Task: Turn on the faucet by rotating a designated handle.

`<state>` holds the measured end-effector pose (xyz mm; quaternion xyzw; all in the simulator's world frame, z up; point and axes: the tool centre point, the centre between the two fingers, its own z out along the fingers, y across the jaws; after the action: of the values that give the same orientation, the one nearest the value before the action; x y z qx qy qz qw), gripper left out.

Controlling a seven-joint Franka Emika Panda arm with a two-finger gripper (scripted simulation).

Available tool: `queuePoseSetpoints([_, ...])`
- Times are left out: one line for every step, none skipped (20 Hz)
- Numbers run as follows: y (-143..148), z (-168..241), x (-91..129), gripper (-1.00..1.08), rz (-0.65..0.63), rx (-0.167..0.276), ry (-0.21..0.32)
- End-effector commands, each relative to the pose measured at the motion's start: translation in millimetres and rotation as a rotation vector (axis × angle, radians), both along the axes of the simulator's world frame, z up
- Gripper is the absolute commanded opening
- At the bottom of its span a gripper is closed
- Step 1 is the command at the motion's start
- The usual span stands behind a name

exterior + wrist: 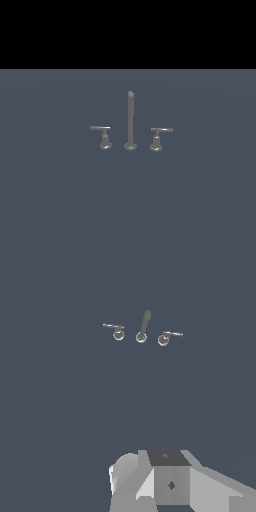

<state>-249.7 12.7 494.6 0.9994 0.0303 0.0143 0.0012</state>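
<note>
The faucet's tall thin post [130, 120] stands on a round foot on the grey floor, between two short lever handles. The handle [100, 128] whose bar juts to the exterior view's left sits on a flared stem left of the post. The mirror handle [161, 130] juts rightward. The wrist view shows the same handle [113, 326], the post [144, 323] and the mirror handle [172, 334] far off. Only my grey gripper shows there, well away from the faucet. Its fingers are closed together. The arm is not in the exterior view.
A flat dark blue-grey floor [60, 200] surrounds the faucet on all sides. A black band fills the upper part of the exterior view.
</note>
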Motion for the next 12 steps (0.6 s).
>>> queuePoseSetpoints([0, 0, 0, -1.00, 0.000, 0.000, 0.000])
queuePoseSetpoints([0, 0, 0, -1.00, -0.001, 0.000, 0.000])
queuePoseSetpoints([0, -1, 0, -1.00, -0.002, 0.000, 0.000])
queuePoseSetpoints([1, -1, 0, -1.00, -0.005, 0.000, 0.000])
queuePoseSetpoints([2, -2, 1, -1.00, -0.009, 0.000, 0.000])
queuePoseSetpoints([3, -3, 1, -1.00, -0.013, 0.000, 0.000])
queuePoseSetpoints([4, -5, 2, -1.00, -0.019, 0.000, 0.000])
queuePoseSetpoints([5, -6, 2, -1.00, -0.026, 0.000, 0.000])
queuePoseSetpoints([7, -8, 3, -1.00, -0.035, 0.001, 0.001])
queuePoseSetpoints([8, -10, 4, -1.00, -0.044, 0.001, 0.001])
queuePoseSetpoints([10, -13, 4, -1.00, -0.054, 0.001, 0.001])
queuePoseSetpoints([12, -16, 5, -1.00, -0.065, 0.001, 0.001])
